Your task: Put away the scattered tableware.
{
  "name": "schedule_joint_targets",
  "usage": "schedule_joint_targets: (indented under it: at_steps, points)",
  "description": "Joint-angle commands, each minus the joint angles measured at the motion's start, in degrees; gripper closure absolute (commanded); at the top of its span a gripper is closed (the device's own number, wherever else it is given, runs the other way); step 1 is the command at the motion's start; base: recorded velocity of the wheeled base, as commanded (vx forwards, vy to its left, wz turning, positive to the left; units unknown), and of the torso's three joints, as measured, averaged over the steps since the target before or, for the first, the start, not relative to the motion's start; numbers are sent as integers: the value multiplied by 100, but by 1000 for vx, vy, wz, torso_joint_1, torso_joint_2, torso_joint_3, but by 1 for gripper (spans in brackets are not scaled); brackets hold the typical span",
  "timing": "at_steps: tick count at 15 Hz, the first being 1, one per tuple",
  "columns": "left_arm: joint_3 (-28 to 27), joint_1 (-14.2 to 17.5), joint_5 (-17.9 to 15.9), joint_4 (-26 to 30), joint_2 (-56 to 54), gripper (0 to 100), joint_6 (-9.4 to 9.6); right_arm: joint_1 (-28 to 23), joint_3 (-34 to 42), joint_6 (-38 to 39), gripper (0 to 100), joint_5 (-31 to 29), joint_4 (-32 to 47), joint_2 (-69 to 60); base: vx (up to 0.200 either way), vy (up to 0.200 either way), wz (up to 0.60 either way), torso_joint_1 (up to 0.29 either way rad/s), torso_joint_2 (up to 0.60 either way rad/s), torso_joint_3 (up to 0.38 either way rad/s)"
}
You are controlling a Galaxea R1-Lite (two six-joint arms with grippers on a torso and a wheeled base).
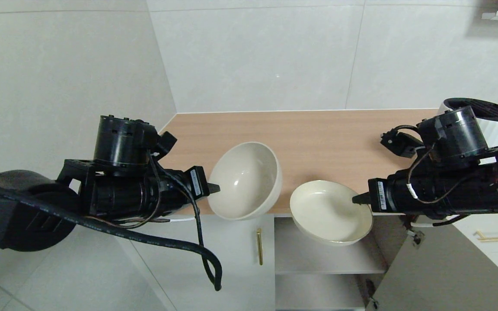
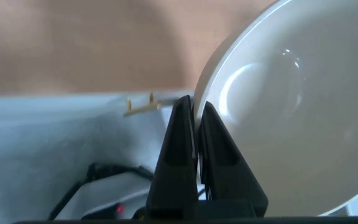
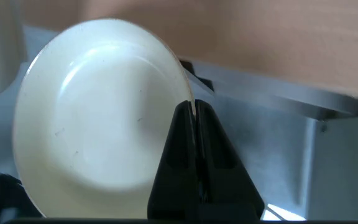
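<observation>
by the wooden counter (image 1: 327,138), one deep bowl (image 1: 244,181), one shallow dish (image 1: 329,211)

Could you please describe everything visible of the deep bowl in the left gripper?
The bowl is deep, round and cream-white, glossy like glazed ceramic, and empty. It is tipped on its side, opening towards the head camera. The left gripper is shut on its rim, one finger inside, one outside. It seems held in the air at the front edge of the wooden counter; nothing else touches it, and the shallow dish beside it is apart.
</observation>
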Motion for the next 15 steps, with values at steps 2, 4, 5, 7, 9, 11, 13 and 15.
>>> schedule_joint_targets:
  at_steps: [2, 4, 5, 7, 9, 11, 13, 15]
  points:
    - [-8, -67, 1, 137, -70, 100, 37, -19, 94, -54, 100, 10, -7, -45, -100, 0, 0, 4, -1, 4]
    - [-8, -67, 1, 146, -70, 100, 46, -19, 103, -62, 100, 1, -7, -36, -200, 0, 0, 7, 0, 0]
    - [-8, -76, 1, 146, -70, 100, 46, -19, 103, -71, 100, 1, -7, -36, 0, 0, 0, 0, 0, 0]
    - [-8, -76, 1, 137, -70, 100, 46, -19, 103, -71, 100, 1, -7, -10, 0, 0, 0, 0, 0, 0]
    - [-8, -76, 1, 137, -61, 100, 46, -19, 103, -71, 100, -17, -7, 25, 0, 0, 0, 0, 0, 0]
    - [-8, -76, 1, 137, -61, 100, 46, -19, 103, -71, 100, -25, -7, 69, 0, 0, 0, 0, 0, 0]
    - [-8, -76, 1, 137, -61, 100, 46, -19, 103, -71, 100, -34, -7, 113, 0, 0, 0, 0, 0, 0]
    - [-8, -76, 1, 137, -44, 100, 55, -10, 103, -89, 100, -43, -7, 148, 0, 0, 0, 0, 0, 0]
